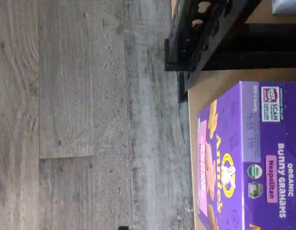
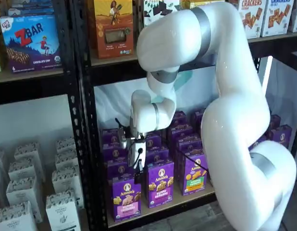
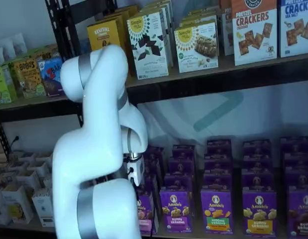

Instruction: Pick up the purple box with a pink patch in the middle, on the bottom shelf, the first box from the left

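Observation:
The purple box [image 2: 127, 197] with a pink patch stands upright at the front left end of the bottom shelf [image 2: 187, 201]. In the wrist view the purple box [image 1: 244, 158] lies close below the camera, its pink patch toward the shelf's front edge, on the tan board [image 1: 210, 88]. My gripper [image 2: 138, 179] hangs beside the box's upper part, its black fingers seen side-on, so no gap can be judged. In a shelf view the gripper's white body [image 3: 136, 172] shows and the arm partly hides the box [image 3: 145, 215].
Like purple boxes with a yellow patch [image 2: 161, 184] and a green patch [image 2: 195, 174] stand right of it, with more rows behind. A black rack post [image 2: 86, 144] stands left of the box. White cartons [image 2: 62, 207] fill the neighbouring bay. Grey floor [image 1: 81, 115] lies below the shelf.

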Controlling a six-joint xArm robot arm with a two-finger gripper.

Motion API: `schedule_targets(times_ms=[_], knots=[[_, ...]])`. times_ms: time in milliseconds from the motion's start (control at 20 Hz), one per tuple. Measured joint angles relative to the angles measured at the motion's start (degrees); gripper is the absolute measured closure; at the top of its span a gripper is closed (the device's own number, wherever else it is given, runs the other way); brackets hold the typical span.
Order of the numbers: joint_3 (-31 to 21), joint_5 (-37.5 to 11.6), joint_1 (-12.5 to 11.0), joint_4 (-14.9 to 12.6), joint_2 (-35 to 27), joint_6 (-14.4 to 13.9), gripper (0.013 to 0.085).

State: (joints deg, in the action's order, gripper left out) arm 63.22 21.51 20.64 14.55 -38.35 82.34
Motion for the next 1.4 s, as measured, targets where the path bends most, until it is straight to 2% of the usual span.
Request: schedule_targets(times_ms=[250,450,1050,1400], knots=[[0.7,-2.7,0.5,0.4,-1.6,0.0,0.0130],[1.7,-3.8,0.4,-0.7,-3.0,-0.9,0.0130],[5.8,-4.4,-0.5,-2.8,-7.5,-1.9,0.0130],[8.6,-3.3,-1.1,-5.3,-9.8,-3.6,0.0130]])
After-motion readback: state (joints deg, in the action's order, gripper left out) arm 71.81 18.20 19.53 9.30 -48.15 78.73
